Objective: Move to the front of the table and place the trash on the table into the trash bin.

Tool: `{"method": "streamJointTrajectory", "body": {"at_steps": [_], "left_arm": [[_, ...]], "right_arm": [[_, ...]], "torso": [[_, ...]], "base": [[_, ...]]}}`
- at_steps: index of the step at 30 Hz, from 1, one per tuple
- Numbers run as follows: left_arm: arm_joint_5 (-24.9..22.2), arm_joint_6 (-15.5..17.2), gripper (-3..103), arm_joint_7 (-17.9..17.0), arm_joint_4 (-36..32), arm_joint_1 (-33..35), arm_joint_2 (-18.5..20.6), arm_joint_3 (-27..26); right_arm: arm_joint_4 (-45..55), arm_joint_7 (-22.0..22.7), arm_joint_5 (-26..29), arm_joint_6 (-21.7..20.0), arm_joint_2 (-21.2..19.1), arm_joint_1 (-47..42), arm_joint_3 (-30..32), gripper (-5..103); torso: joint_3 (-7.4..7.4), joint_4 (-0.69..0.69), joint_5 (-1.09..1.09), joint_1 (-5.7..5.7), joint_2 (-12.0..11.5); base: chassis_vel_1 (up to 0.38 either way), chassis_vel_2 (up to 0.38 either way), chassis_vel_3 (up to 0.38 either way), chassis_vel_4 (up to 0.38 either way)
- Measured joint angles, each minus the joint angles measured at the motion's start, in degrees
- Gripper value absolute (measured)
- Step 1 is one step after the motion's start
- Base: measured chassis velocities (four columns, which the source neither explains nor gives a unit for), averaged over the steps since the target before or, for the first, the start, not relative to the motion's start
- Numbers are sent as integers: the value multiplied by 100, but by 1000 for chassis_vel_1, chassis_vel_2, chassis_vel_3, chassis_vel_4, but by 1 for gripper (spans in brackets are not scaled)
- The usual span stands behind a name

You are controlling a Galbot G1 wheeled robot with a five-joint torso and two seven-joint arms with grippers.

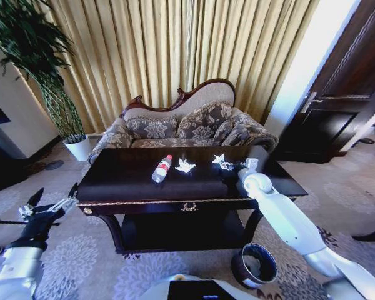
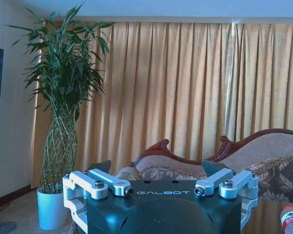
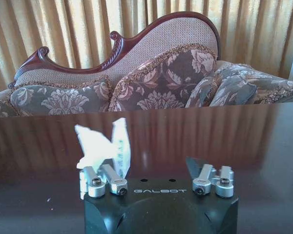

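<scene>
On the dark glossy table (image 1: 131, 187) lie a clear bottle (image 1: 162, 169) with a red cap, a white paper wad (image 1: 185, 165) beside it, and another wad (image 1: 223, 162) further right. My right gripper (image 1: 242, 165) hovers low over the tabletop just right of that second wad, jaws open. In the right wrist view the wad (image 3: 101, 145) stands in front of one finger of the right gripper (image 3: 154, 165), not between the two. My left gripper (image 1: 55, 192) hangs open beside the table's left end; in its wrist view the left gripper (image 2: 157, 168) is empty, and the bottle (image 2: 292, 220) shows. The trash bin (image 1: 255, 265) stands on the carpet under my right arm.
An ornate sofa (image 1: 187, 125) stands right behind the table, with curtains beyond. A tall plant in a white pot (image 1: 80, 149) is at the back left. A dark door (image 1: 344, 100) is at the right. Patterned carpet lies around the table.
</scene>
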Motion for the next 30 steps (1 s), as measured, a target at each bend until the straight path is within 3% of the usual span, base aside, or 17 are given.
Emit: {"method": "streamJointTrajectory", "body": {"at_steps": [1,9,13,14,17,20,30], "left_arm": [[0,0,100,0,0,0,0,0],[3,-5,100,12,0,-19,13,-5],[9,-5,100,19,0,-28,2,21],[14,-5,100,22,0,-30,-1,30],[18,-5,100,27,0,-30,-4,35],[19,-5,100,31,0,-31,-5,35],[19,-19,100,34,0,-31,-11,31]], "right_arm": [[0,0,0,0,0,0,0,78],[22,0,-3,34,-2,-45,-4,40],[40,0,-4,53,-6,-72,5,34],[54,0,-4,57,-9,-80,11,24],[72,0,-3,65,-15,-90,20,18],[122,0,0,93,-17,-112,41,3],[496,43,18,192,-42,-291,222,0]], "torso": [[0,0,0,0,0],[0,0,0,0,0],[0,0,0,0,0],[0,0,0,0,0],[0,0,0,0,0],[0,0,0,0,0],[0,0,0,0,0]], "base": [[0,0,0,0],[0,0,0,0],[0,0,0,0],[0,0,0,0],[0,0,0,0],[0,0,0,0],[0,0,0,0]]}}
